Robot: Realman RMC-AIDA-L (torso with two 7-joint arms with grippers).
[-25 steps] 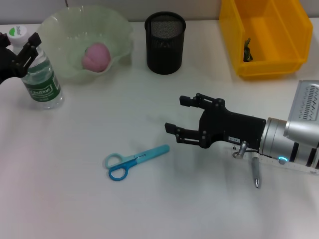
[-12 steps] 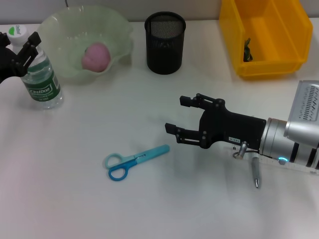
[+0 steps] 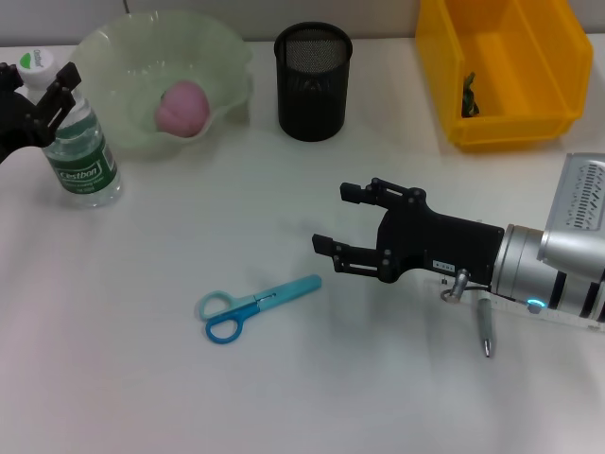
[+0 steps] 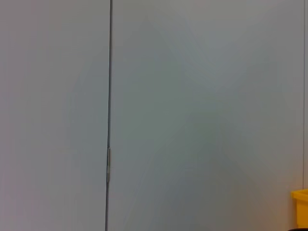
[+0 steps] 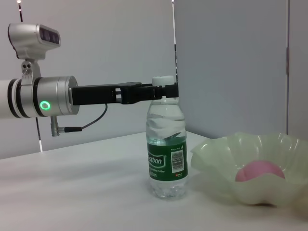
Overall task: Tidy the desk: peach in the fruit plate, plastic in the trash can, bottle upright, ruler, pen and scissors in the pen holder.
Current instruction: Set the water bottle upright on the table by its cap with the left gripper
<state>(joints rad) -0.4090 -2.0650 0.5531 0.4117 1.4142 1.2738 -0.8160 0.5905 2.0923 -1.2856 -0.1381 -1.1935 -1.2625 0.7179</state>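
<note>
I see the yellow trash can point(image 3: 501, 71) at the far right of the desk, the pale green fruit plate point(image 3: 156, 80) far left with the peach point(image 3: 181, 106) inside. My right gripper point(image 3: 333, 219) hovers mid-desk, jaws spread wide, holding nothing. The bottle point(image 3: 77, 147) stands upright beside the plate; my left gripper point(image 3: 43, 80) sits around its neck, whether clamped I cannot tell. The pen holder point(image 3: 313, 80) stands between plate and can. The scissors point(image 3: 255, 305) lie near the right gripper, the pen point(image 3: 486, 326) under its wrist.
</note>
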